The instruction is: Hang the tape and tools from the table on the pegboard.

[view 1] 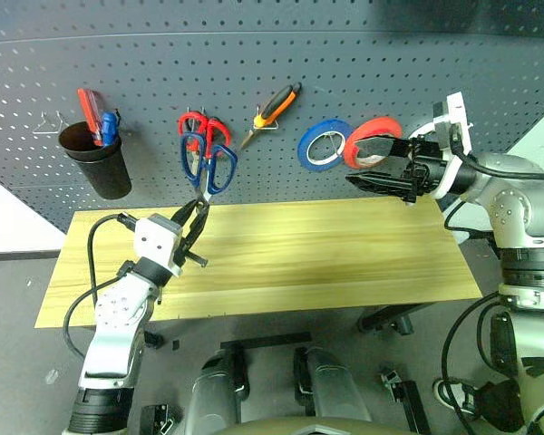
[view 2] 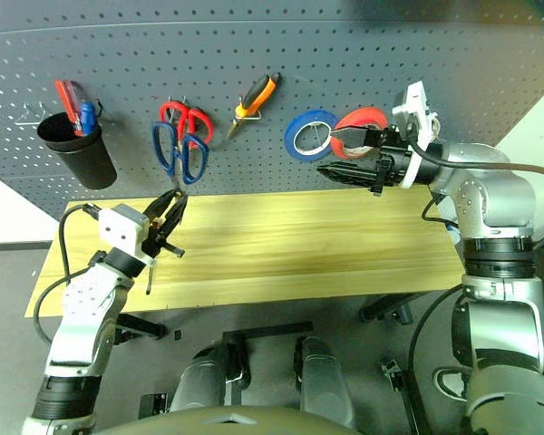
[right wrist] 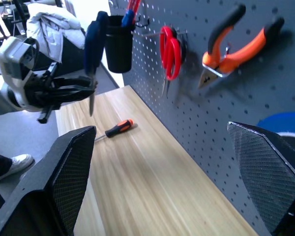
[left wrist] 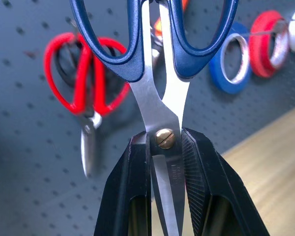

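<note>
Hanging the dark-handled scissors (view 1: 208, 165) next — left gripper (view 1: 196, 215) clamped at their pivot, blue loops raised toward the pegboard (view 1: 272, 72).
Pliers (view 1: 274, 110) already hooked beside the red-handled scissors (view 1: 202, 128); screwdriver (right wrist: 116, 130) left lying on the table (view 1: 344, 254) — right gripper (view 1: 377, 165) spread wide, empty.

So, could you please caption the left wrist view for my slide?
Left gripper clamps blue-handled scissors at the pivot, facing the pegboard.

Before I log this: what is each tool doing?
Left tool: shut on the scissors.
Right tool: open, holding nothing.
</note>
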`<state>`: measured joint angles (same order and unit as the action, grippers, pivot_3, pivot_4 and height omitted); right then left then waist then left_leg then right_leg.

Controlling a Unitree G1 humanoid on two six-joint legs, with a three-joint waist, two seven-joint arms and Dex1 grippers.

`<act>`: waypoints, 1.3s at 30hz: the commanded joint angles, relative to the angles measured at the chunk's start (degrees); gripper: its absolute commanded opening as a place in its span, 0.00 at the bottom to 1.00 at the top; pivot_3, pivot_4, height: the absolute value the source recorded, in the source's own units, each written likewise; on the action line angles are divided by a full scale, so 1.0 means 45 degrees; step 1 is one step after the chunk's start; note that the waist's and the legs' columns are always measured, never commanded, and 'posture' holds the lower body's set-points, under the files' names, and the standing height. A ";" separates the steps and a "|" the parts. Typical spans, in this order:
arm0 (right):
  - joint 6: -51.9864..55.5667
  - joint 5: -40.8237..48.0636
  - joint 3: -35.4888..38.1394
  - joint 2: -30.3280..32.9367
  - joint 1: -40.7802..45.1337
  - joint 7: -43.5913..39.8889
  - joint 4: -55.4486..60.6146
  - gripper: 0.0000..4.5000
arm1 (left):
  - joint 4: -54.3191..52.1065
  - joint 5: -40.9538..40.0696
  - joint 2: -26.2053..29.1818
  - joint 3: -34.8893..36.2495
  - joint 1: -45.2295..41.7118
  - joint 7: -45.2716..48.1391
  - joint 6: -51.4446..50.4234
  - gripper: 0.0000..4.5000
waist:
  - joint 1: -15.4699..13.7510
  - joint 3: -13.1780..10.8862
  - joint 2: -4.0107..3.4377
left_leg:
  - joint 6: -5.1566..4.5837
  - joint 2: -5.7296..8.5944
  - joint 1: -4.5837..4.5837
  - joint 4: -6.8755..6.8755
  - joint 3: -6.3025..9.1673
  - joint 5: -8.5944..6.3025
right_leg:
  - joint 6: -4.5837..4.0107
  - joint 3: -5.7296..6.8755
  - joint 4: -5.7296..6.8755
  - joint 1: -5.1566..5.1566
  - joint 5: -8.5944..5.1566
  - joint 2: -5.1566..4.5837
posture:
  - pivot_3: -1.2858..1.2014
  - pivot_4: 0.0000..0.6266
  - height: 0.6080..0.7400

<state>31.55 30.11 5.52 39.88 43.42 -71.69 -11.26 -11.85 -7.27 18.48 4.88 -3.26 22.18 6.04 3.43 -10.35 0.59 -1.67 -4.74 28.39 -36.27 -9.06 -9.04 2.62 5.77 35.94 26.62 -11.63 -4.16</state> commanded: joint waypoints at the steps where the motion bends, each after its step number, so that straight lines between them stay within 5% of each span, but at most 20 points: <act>1: -0.0289 0.0195 0.0195 -0.0061 0.0469 0.0082 0.0388 1.00 | 0.0332 0.0134 -0.0214 0.0172 -0.0620 -0.0438 0.0577 0.12 | -0.0027 0.0082 -0.0020 | -0.0004 0.0000 0.0001 0.0000 -0.0001 -0.0002 | 0.0003 -0.0003 0.0001 0.0000 -0.0001 0.0001 | 0.48 0.11 0.92; 31: -0.0580 0.0093 0.0326 0.0153 0.0166 0.0744 0.0840 1.00 | 0.4611 0.1786 -0.1354 -0.0380 -0.3568 -0.2683 -0.0014 0.12 | -0.0220 0.0343 -0.0129 | -0.0068 0.0000 -0.0025 -0.0155 -0.0027 -0.0045 | 0.0021 -0.0011 0.0084 -0.0066 -0.0011 0.0031 | 0.47 0.11 0.92; 39: -0.0739 0.0033 0.0226 0.0015 0.0036 0.1002 0.1031 1.00 | 0.7118 0.1875 -0.0673 -0.0460 -0.5441 -0.2212 -0.0084 0.12 | -0.0208 0.0347 -0.0133 | -0.0099 0.0001 -0.0023 -0.0170 -0.0030 -0.0041 | 0.0023 -0.0008 0.0091 -0.0069 -0.0012 0.0031 | 0.47 0.12 0.92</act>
<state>29.46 29.99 5.40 39.75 42.60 -67.63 -8.57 19.71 1.12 14.55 2.49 -26.01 11.74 5.32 2.49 -8.78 -0.01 -2.12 -4.73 28.29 -37.04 -9.20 -9.22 2.72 5.73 36.35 26.30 -11.69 -4.02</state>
